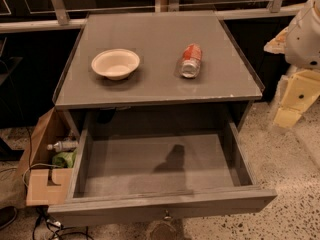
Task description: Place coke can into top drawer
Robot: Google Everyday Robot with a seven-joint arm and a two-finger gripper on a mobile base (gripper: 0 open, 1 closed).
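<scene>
The coke can [191,60] lies on its side on the flat grey cabinet top [160,31], right of centre, with a silver end facing me. The top drawer [160,166] is pulled out below the cabinet top, and its grey bottom holds nothing. A small metal pull [166,216] sits on its front. My gripper [292,104] is at the far right edge, cream-coloured, hanging off the white arm [305,34]. It is beside the cabinet, well right of the can and above the floor, and it holds nothing that I can see.
A cream round bowl [115,63] stands on the cabinet top left of the can. A cardboard box [47,184] with a bottle and green item sits on the floor left of the drawer. Cables lie at the lower left. A dark rail and wall run behind.
</scene>
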